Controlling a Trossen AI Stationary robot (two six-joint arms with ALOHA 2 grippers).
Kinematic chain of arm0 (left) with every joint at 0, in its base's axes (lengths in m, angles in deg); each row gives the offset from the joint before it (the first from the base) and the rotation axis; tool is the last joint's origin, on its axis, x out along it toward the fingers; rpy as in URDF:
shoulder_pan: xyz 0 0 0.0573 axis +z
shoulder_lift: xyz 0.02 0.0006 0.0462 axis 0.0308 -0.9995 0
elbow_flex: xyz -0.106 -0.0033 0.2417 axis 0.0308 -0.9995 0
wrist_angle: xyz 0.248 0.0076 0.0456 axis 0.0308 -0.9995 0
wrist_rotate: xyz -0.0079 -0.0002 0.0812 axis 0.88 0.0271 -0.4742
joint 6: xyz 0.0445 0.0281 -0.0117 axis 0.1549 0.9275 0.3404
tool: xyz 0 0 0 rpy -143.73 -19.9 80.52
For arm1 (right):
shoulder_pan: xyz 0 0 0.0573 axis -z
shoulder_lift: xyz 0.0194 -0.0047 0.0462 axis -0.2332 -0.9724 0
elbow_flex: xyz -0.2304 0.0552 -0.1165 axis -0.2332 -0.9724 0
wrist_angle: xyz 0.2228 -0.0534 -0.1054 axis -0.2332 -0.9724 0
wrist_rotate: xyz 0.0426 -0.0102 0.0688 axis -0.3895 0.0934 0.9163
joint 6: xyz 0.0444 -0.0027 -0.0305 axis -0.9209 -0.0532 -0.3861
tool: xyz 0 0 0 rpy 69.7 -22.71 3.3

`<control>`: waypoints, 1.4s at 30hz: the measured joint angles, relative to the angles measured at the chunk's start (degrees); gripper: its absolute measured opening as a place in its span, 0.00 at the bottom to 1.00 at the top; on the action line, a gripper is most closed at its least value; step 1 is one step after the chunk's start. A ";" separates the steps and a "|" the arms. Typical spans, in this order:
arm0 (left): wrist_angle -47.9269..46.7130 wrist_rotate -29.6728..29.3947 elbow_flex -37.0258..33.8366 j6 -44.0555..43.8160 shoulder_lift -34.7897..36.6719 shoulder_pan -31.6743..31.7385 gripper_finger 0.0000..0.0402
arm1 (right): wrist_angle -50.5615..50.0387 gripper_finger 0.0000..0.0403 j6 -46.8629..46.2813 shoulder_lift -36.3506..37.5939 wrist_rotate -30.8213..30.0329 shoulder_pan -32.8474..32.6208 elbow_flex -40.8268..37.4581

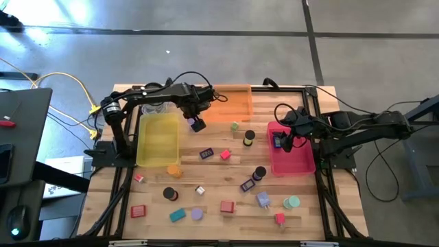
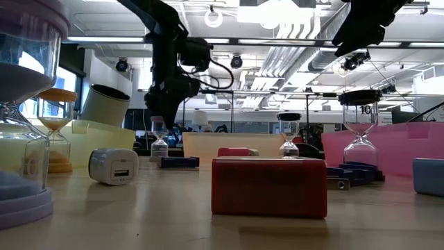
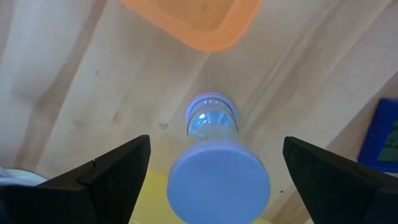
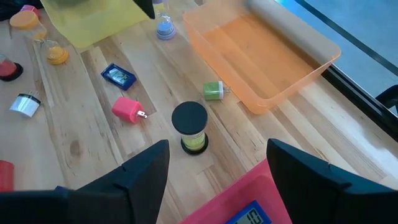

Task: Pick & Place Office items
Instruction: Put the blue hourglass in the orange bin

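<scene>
**Left fingers poised over the lavender sand timer beside the yellow tray**

The wooden worktop (image 1: pixel 226 180) carries three trays along its far half: a yellow tray (image 1: pixel 158 139) on the left, an orange tray (image 1: pixel 230 104) at the middle back and a pink tray (image 1: pixel 291 154) on the right. The left arm reaches in over the gap between the yellow and orange trays; the right arm hangs over the pink tray's far-left corner.

The left gripper (image 3: pixel 211 168) has its fingers spread wide, holding nothing, and sits straight above a lavender sand timer (image 3: pixel 214 162) standing upright on the bare wood, just off the orange tray's corner. The right gripper (image 4: pixel 217 168) is also spread and empty, looking across at a black-capped timer (image 4: pixel 189 127) with green sand.

Scattered on the near half lie the other office items: a red block (image 1: pixel 139 211), a teal block (image 1: pixel 178 215), a pink plug (image 4: pixel 129 110) and a dark-blue block (image 4: pixel 118 75), all well apart.

To do this pick well, I judge the left gripper should come straight down, centred on the cap, and close on the timer's narrow body rather than the wide cap, since a tall, light timer will likely tip if one finger touches first
</scene>
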 joint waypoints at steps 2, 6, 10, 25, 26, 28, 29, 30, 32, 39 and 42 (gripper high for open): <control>0.13 0.25 0.00 0.40 -0.54 0.00 0.90 | 0.04 0.64 0.00 0.00 0.01 0.01 0.00; -0.04 1.49 0.00 1.26 -0.54 -0.04 0.90 | 0.47 0.64 0.00 0.00 0.00 -0.01 0.00; -0.67 1.46 0.00 1.28 -0.57 -0.13 0.90 | 0.97 0.64 -0.01 0.00 0.13 0.00 0.00; -0.75 0.19 0.00 1.03 -0.57 0.00 0.80 | 0.90 0.64 -0.02 0.00 0.03 -0.01 0.00; -0.76 -0.48 0.00 1.02 -0.57 0.00 0.78 | 0.90 0.64 -0.01 0.00 0.03 0.00 0.00; -0.76 -0.79 0.00 1.01 -0.57 0.00 0.73 | 0.90 0.64 -0.02 0.00 0.01 0.00 0.00; -0.76 -0.75 -0.01 0.99 -0.57 0.00 0.70 | 0.99 0.64 -0.02 0.00 0.01 0.01 0.00; -0.76 -0.79 -0.02 0.98 -0.57 0.00 0.67 | 1.20 0.64 -0.01 0.00 0.00 0.00 0.00; -0.76 -0.76 -0.02 0.98 -0.57 0.00 0.62 | 1.73 0.64 0.00 0.00 -0.01 -0.01 0.00; -0.84 -0.85 -0.02 0.83 -0.54 0.00 0.47 | 2.11 0.64 -0.02 0.00 0.01 -0.01 0.00; -1.38 -0.85 -0.02 0.83 -0.54 0.00 0.47 | 2.12 0.64 0.00 0.00 0.01 0.00 0.00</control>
